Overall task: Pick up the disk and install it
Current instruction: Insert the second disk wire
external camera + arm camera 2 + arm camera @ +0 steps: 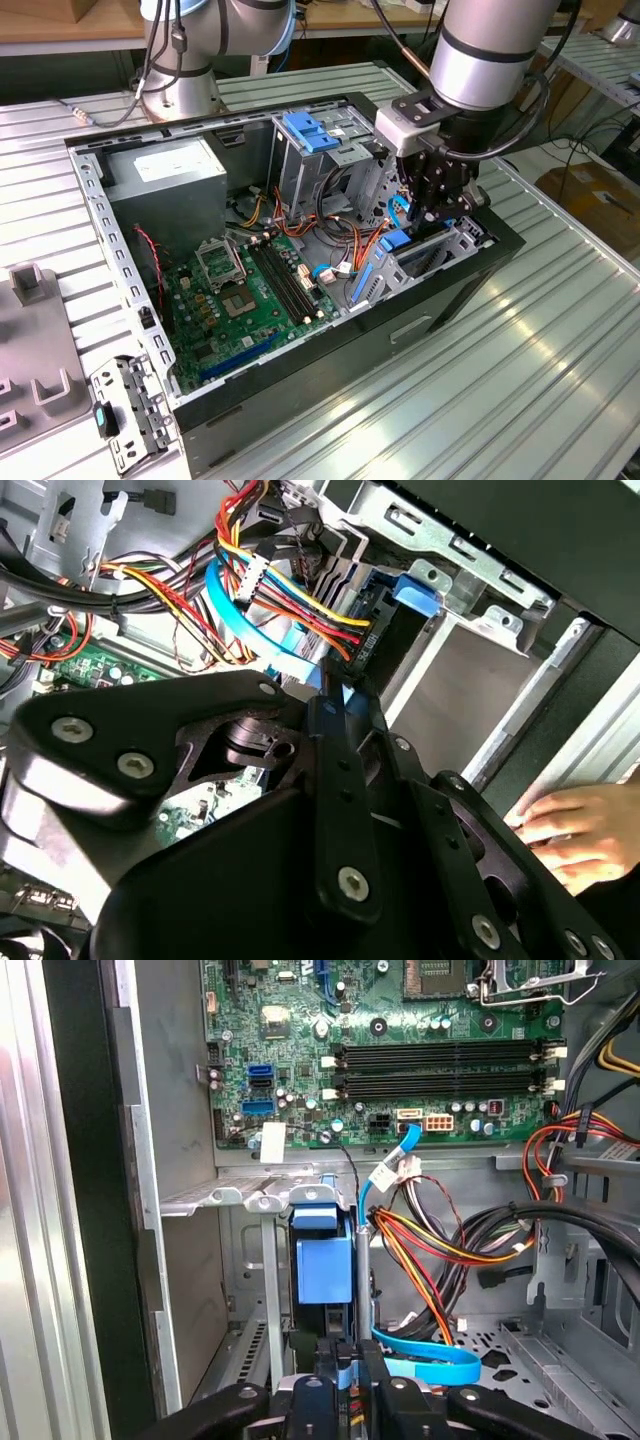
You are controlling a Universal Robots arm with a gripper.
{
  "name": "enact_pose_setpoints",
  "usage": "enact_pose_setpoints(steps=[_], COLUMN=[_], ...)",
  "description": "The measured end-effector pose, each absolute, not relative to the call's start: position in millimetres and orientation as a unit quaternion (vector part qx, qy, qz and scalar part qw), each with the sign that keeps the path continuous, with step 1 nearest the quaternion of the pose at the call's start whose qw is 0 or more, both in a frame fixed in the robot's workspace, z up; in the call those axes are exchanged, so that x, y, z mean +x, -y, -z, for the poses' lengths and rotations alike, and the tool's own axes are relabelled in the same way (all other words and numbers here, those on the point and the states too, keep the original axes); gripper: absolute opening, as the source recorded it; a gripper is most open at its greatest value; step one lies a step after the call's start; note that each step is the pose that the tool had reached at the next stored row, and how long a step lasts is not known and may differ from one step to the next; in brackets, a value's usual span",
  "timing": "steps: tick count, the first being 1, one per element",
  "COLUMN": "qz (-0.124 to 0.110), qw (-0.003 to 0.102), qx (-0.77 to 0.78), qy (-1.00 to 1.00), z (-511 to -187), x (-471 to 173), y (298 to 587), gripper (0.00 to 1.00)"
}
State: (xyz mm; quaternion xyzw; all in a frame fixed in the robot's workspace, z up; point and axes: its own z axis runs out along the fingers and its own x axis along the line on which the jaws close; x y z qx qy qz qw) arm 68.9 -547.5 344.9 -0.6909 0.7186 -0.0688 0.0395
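Note:
My gripper [425, 215] hangs over the drive bay [445, 250] at the exterior view's right end of the open computer case [300, 380]. The disk [400, 240] stands on edge in that bay, its blue plastic rail [325, 1260] showing below the fingers. In both wrist views the black fingers [330, 1365] sit close together with the blue data cable between them. My gripper [335, 705] is still part open at the disk's upper edge. Most of the disk's body is hidden by the bay walls and the gripper [348, 1360].
Orange, red and yellow power cables [290, 590] and a blue data cable [430, 1360] crowd the space beside the bay. The green motherboard [245, 290], a grey power box [165, 180] and a cage with a blue handle [310, 135] fill the case. A person's hand [570, 825] rests outside it.

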Motion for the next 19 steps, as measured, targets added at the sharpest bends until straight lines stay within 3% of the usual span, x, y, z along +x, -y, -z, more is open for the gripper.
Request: enact_pose_setpoints(steps=[7,10,19], qz=[0.069,0.069,0.069], qw=[0.039,0.039,0.039], qx=[-0.691,-0.691,-0.691], qy=[-0.719,-0.719,-0.719], z=[-356.4,-356.4,-356.5], x=[69.1,69.1,69.1], y=[547.5,547.5,547.5], gripper=[0.23,0.11,0.11])
